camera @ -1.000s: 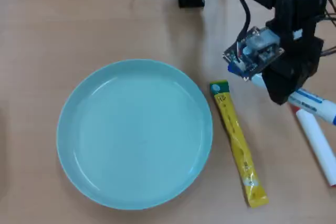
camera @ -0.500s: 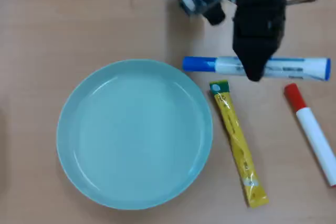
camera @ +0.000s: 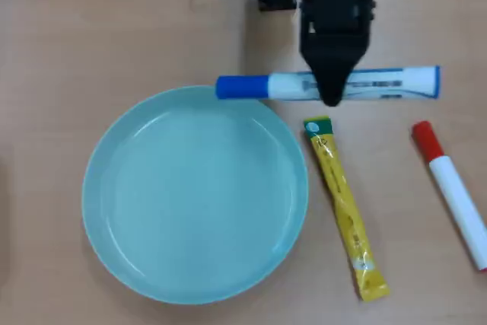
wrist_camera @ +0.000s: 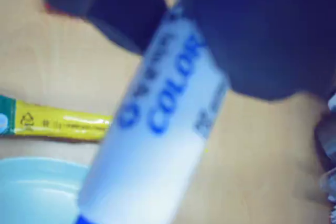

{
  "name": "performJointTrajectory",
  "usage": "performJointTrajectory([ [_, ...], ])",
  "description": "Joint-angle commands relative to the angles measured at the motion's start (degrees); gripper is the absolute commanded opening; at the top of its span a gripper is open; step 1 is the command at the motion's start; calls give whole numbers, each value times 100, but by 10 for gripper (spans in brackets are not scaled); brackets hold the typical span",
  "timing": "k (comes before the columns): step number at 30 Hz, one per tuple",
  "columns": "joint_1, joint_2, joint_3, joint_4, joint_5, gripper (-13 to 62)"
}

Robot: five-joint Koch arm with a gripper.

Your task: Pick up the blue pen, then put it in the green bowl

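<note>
The wooden, light tan table (camera: pixel 91 43) takes up everything in the overhead view. On it sits the big round pale mint-green bowl (camera: pixel 195 195), shallow like a plate with a raised rim, nothing inside it. A corner of that bowl (wrist_camera: pixel 37 190) also shows at the bottom left of the wrist view.

Above it the black arm reaches down from the top edge, and its black gripper (camera: pixel 332 95) is clamped across the barrel of the blue pen (camera: pixel 289 86), a white-barrelled marker with a blue cap and a blue end band. The pen lies level, left to right in the overhead view, held off the table. Its blue cap end overhangs the upper rim of the bowl, while the rest of the barrel stretches right, past the bowl. In the wrist view the pen (wrist_camera: pixel 157 140) fills the middle, blurred, with blue lettering, dark jaws on either side of it.

Right of the bowl, close to its rim, lies a long yellow sachet (camera: pixel 346 218) with a green end, also seen in the wrist view (wrist_camera: pixel 58 123). Further right lies a white marker with a red cap (camera: pixel 450 188), well apart from the bowl.
</note>
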Motion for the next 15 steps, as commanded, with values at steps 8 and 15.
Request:
performJointTrajectory([
  [8, 439, 879, 1239, -1336, -316, -69],
  [15, 800, 993, 2109, -2153, -343, -69],
])
